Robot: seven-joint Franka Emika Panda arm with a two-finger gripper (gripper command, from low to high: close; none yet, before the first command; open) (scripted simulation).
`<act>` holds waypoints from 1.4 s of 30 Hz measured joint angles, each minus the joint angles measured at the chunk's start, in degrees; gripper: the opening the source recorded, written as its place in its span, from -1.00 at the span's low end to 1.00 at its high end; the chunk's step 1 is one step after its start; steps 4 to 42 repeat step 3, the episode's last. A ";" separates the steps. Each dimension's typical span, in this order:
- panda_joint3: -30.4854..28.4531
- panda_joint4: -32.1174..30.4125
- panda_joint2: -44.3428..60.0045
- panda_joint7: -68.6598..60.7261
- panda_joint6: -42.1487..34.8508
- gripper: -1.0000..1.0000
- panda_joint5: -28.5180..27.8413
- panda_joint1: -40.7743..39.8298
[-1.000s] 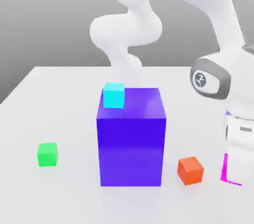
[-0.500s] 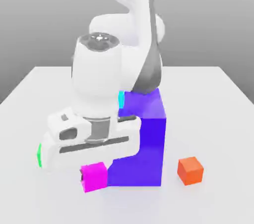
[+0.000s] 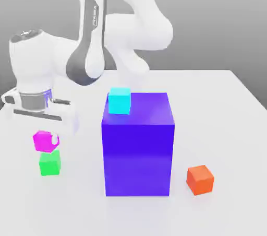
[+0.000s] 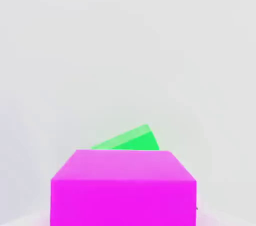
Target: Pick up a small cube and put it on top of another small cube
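The small magenta cube hangs directly over the small green cube at the exterior view's left, their faces almost meeting; I cannot tell whether they touch. My gripper is shut on the magenta cube, with one white fingertip showing at its side and the white hand above it. In the hand view the magenta cube sits close up, and a corner of the green cube peeks out behind it, turned a little relative to it.
A big blue-purple block stands mid-table with a cyan cube on its top back corner. An orange cube lies at the exterior view's right. The white table extends around them.
The arm has swung from the exterior view's right, across the front of the big block, to the left. It carried the magenta cube, which now hangs over the green cube.
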 joint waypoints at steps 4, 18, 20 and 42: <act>0.00 0.00 0.00 0.00 0.00 1.00 0.00 0.01; 0.00 0.00 0.00 0.00 0.00 1.00 0.00 0.01; 0.00 0.00 0.00 0.00 0.00 1.00 0.00 0.01; 0.00 0.00 0.00 0.00 0.00 1.00 0.00 0.01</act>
